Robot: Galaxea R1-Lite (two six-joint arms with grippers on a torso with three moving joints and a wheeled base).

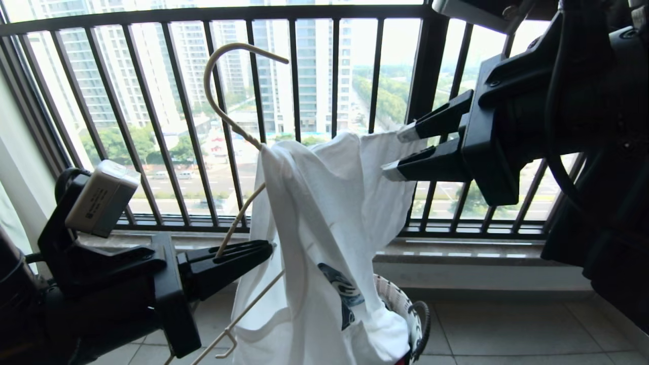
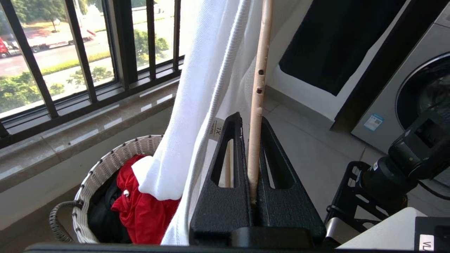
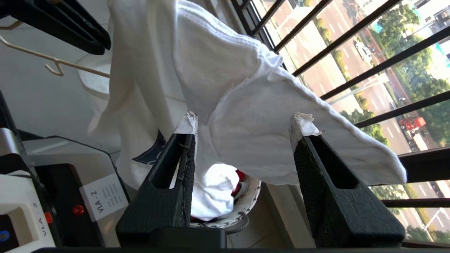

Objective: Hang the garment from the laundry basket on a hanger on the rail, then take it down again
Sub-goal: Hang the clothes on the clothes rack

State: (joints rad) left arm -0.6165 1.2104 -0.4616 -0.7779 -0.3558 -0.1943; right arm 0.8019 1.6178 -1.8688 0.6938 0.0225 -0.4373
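Note:
The white garment [image 1: 324, 218] hangs draped over the cream hanger [image 1: 225, 76], whose hook points up before the window. Its lower end trails into the laundry basket [image 1: 400, 299]. My left gripper [image 1: 263, 248] is low on the left, shut on the hanger's rod [image 2: 256, 140] beside the shirt's collar. High on the right, my right gripper [image 1: 400, 152] is open. A fold of the garment's sleeve [image 3: 260, 137] lies across its fingertips without being pinched. My right wrist camera [image 1: 471, 12] shows at the top edge; I cannot see the rail.
Black window bars [image 1: 294, 76] and a stone sill [image 1: 456, 251] stand close behind the shirt. A red garment [image 2: 140, 207] fills the basket [image 2: 105, 165]. A washing machine [image 2: 415, 98] stands beyond the left gripper. Dark cloth [image 1: 608, 243] hangs at the right.

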